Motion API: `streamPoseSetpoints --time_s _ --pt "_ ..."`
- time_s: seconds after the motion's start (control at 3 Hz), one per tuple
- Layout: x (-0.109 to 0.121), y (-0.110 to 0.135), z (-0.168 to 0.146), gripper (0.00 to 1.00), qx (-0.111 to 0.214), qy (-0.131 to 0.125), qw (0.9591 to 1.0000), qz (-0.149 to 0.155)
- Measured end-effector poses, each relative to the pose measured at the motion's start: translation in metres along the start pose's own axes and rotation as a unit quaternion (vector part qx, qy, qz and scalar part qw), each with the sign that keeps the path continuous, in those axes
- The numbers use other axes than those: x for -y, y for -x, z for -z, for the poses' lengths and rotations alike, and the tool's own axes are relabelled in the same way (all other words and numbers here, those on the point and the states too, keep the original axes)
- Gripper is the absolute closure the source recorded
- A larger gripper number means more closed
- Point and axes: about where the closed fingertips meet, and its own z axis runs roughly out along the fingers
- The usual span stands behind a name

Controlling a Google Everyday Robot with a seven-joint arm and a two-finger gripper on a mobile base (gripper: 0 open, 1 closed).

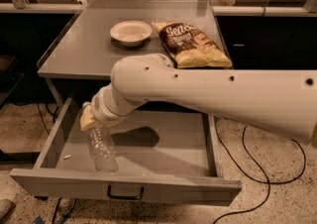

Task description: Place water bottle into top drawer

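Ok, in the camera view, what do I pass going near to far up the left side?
Front of the top drawer → water bottle, tilted inside the drawer → gripper at the bottle's top → white bowl on the table.

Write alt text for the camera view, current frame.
The gripper holds the water bottle by its top inside the open top drawer, near its left side. On the table behind sit a white bowl and a chip bag.
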Motion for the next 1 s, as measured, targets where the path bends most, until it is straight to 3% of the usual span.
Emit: streamPoseSetpoints --time_s 0.33,0.67,1.0 --pt "0.010 0.010 -0.016 1.00 -0.012 0.007 0.9997 -0.021" --pt "0.010 0.010 -0.016 1.00 -0.012 0.007 0.9997 -0.021" --pt "0.025 0.001 -0.029 1.00 -0.025 0.003 0.9991 -0.035"
